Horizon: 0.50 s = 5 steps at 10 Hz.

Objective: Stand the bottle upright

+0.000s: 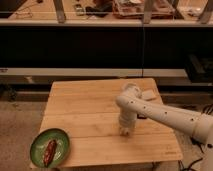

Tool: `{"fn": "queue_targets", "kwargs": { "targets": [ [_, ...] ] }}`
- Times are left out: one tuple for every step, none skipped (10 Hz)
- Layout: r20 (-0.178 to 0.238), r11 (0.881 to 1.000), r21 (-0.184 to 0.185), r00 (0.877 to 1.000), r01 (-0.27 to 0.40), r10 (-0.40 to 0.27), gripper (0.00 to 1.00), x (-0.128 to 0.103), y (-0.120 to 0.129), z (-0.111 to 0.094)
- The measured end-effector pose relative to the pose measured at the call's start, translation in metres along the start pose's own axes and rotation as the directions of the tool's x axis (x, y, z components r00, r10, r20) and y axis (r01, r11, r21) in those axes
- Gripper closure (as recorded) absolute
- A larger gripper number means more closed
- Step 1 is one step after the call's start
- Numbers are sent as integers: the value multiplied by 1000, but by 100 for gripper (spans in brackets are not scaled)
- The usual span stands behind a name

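Observation:
My white arm reaches in from the right over the wooden table. The gripper points straight down at the table's middle right, its tip at or just above the wood. A small whitish shape sits right at the gripper's tip. I cannot tell whether it is the bottle or part of the gripper. No bottle shows plainly elsewhere. The arm's wrist hides the spot behind the gripper.
A green plate with a dark reddish-brown bar sits at the table's front left corner. A pale, boxy thing lies at the back right behind the arm. A dark counter and shelves stand behind the table.

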Motion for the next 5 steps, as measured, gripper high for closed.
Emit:
{"fn": "queue_targets", "kwargs": {
  "targets": [
    [4, 1000, 0, 1000, 2, -2, 54, 0, 0, 1],
    [7, 1000, 0, 1000, 3, -3, 54, 0, 0, 2],
    [9, 1000, 0, 1000, 3, -3, 54, 0, 0, 3],
    [12, 1000, -1, 1000, 1, -1, 54, 1, 1, 5],
    [14, 1000, -2, 1000, -1, 1, 54, 1, 2, 6]
  ]
}}
